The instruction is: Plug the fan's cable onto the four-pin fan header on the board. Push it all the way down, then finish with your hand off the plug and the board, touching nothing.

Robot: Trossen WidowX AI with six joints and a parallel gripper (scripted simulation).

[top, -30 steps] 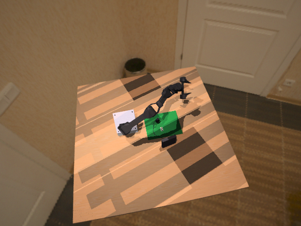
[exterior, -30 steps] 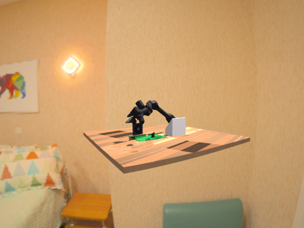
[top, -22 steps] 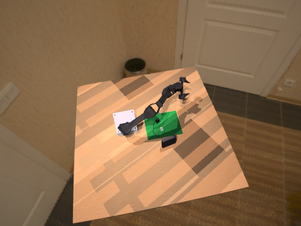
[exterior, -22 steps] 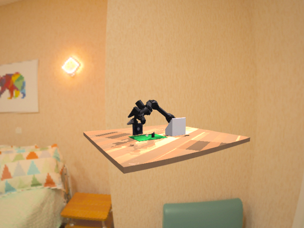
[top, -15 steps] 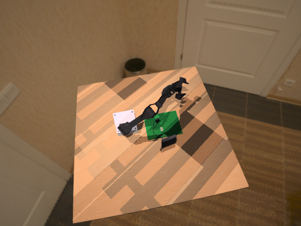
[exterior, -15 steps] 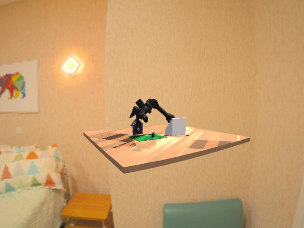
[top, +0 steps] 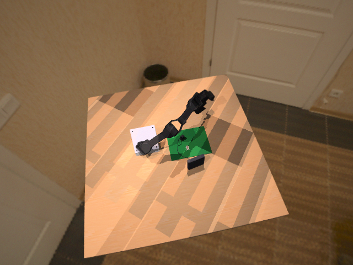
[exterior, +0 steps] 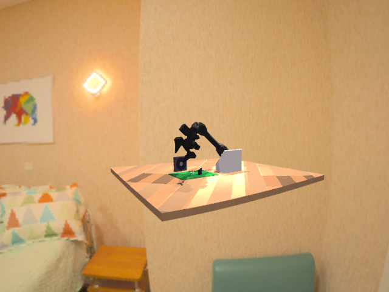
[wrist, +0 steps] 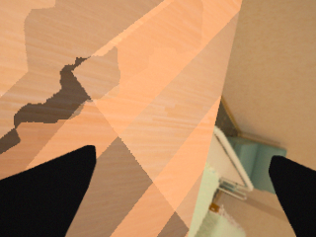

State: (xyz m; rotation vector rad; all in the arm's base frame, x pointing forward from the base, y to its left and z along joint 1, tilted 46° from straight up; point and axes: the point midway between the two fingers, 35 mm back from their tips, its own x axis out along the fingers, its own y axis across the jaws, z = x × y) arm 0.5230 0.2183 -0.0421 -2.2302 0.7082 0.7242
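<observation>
The green board (top: 175,154) (exterior: 179,176) lies flat on the table. A small black block (top: 182,137) (exterior: 199,171) stands on it, and the thin dark cable (top: 177,149) curves from the fan to beside this block. Whether the block is the plug, and whether it is seated on a header, is too small to tell. A small pale part (top: 187,147) (exterior: 192,172) is also on the board. The fan (top: 196,162) (exterior: 180,163) stands upright at the board's edge. My gripper (top: 206,105) (exterior: 182,156) (wrist: 183,158) is wide open and empty, raised beyond the board, touching nothing.
The white block (top: 144,132) (exterior: 231,161) stands beside the board, near the arm's base. The arm (top: 162,136) (exterior: 213,138) reaches past the board's corner. The wrist view shows the wooden table (wrist: 148,99) and its edge; the board and plug are outside that view.
</observation>
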